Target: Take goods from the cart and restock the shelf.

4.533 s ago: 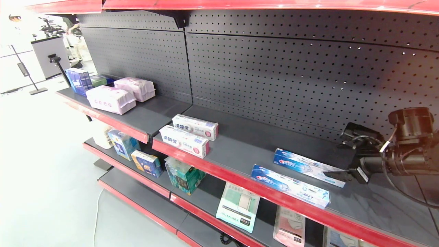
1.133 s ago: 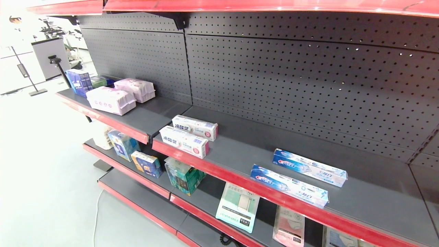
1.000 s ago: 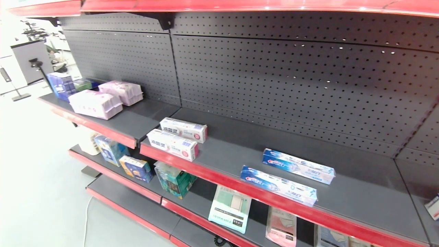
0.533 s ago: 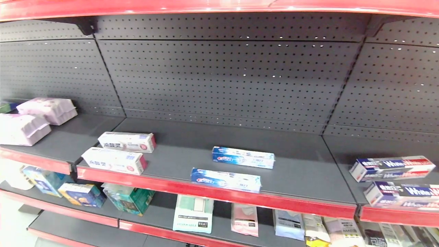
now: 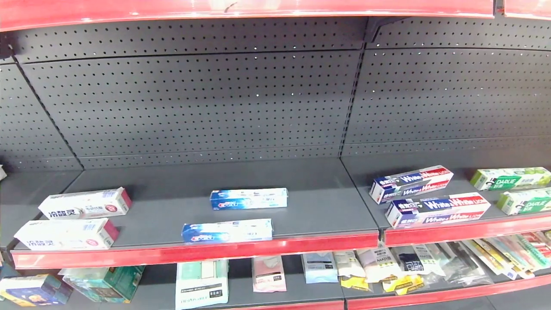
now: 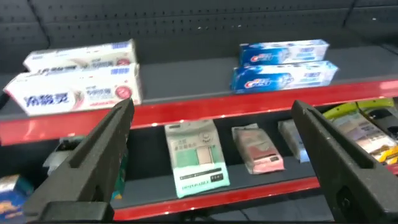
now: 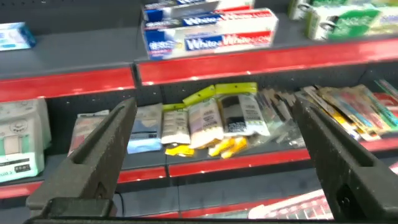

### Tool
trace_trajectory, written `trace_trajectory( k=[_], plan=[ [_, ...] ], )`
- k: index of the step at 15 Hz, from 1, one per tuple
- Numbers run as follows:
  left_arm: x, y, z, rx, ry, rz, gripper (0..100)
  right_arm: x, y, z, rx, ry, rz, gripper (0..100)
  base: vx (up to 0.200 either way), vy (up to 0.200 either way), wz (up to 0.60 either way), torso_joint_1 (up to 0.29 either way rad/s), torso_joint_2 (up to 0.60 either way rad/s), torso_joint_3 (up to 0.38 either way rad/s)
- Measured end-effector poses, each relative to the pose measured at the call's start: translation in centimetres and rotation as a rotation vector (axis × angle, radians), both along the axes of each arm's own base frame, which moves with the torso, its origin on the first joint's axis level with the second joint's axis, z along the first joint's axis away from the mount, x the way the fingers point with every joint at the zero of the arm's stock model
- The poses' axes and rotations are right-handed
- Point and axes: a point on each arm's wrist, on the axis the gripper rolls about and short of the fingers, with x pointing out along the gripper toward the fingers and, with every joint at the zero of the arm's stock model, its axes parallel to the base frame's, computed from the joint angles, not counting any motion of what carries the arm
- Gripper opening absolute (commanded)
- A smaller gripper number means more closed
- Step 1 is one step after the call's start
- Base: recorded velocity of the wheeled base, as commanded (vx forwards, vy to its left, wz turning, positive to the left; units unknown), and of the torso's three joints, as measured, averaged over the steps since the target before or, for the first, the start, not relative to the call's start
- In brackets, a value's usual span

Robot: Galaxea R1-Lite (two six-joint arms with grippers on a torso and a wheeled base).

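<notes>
The left gripper (image 6: 212,109) hung in front of the left part of the shelves. Its two fingers were spread wide with nothing between them. The left wrist view looked from low down at the lower shelf (image 6: 261,188). There a green and white packet (image 6: 198,158) stood just left of a pink packet (image 6: 257,149). The head view looked from higher up and took in the dark wall of holes (image 5: 193,99) behind the upper shelf (image 5: 193,252). The right gripper (image 7: 214,104) hung farther right, its fingers spread wide too and holding nothing. The right wrist view showed a bunch of small packets (image 7: 211,118) on the lower shelf, with yellow packets (image 7: 227,146) at the near side.

The upper shelf held toothpaste boxes lying flat in pairs, one far and one near. At the left lay the far white box (image 5: 86,203) and the near white box (image 5: 66,234), both with a pink end. In the middle lay the far blue box (image 5: 249,199) and the near blue box (image 5: 227,231). Right of them lay the far red and blue box (image 5: 411,184) and the near red and blue box (image 5: 437,209). At the right end lay the far green box (image 5: 510,178) and the near green box (image 5: 525,200). Each near box sat just beside the red edge.

The lower shelf held a teal box (image 5: 103,282) at the left. Then came the green and white packet, the pink packet, a light blue packet (image 5: 319,267) and the small packets.
</notes>
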Motion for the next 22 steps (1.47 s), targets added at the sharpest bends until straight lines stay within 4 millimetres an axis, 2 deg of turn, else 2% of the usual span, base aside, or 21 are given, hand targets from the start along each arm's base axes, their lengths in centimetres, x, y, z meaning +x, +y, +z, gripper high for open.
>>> trace_trajectory(
  k=[2, 4, 5, 7, 9, 12, 15, 17, 22],
  plan=[
    [-0.4, 0.1, 2.2, -0.026, -0.047, -0.02, 100, 0.0, 0.0, 0.0, 0.001, 0.001, 0.0, 100, 0.0, 0.0, 0.0, 0.0, 0.0, 0.0],
    [-0.4, 0.1, 6.4, -0.074, -0.063, -0.007, 100, 0.0, 0.0, 0.0, 0.0, 0.001, 0.0, 100, 0.0, 0.0, 0.0, 0.0, 0.0, 0.0],
    [0.5, 0.0, 8.4, -0.074, -0.024, 0.02, 100, 0.0, 0.0, 0.0, 0.0, 0.001, 0.0, 100, 0.0, 0.0, 0.0, 0.0, 0.0, 0.0],
    [4.5, -0.2, 11.6, -0.021, 0.141, 0.117, 100, 0.0, 0.0, 0.0, 0.0, 0.001, 0.0, 100, 0.0, 0.0, 0.0, 0.0, 0.0, 0.0],
    [9.9, -0.4, 12.7, 0.062, 0.345, 0.179, 100, 0.0, 0.0, 0.0, 0.001, 0.001, 0.0, 100, 0.0, 0.0, 0.0, 0.0, 0.0, 0.0],
    [16.7, -0.4, 11.8, 0.208, 0.567, 0.17, 100, 0.0, 0.0, 0.0, 0.001, 0.002, 0.0, 100, 0.0, 0.0, 0.0, 0.0, 0.0, 0.0],
    [21.1, -0.3, 9.9, 0.289, 0.664, 0.144, 100, 0.0, 0.0, 0.0, 0.001, 0.002, 0.0, 100, 0.0, 0.0, 0.0, 0.0, 0.0, 0.0],
    [22.7, -0.2, 8.3, 0.338, 0.674, 0.127, 100, 0.0, 0.0, 0.0, 0.001, 0.002, 0.0, 100, 0.0, 0.0, 0.0, 0.0, 0.0, 0.0],
    [24.5, -0.4, 5.8, 0.394, 0.743, 0.092, 100, 0.0, 0.0, 0.0, 0.001, 0.001, 0.0, 100, 0.0, 0.0, 0.0, 0.0, 0.0, 0.0]
  ],
)
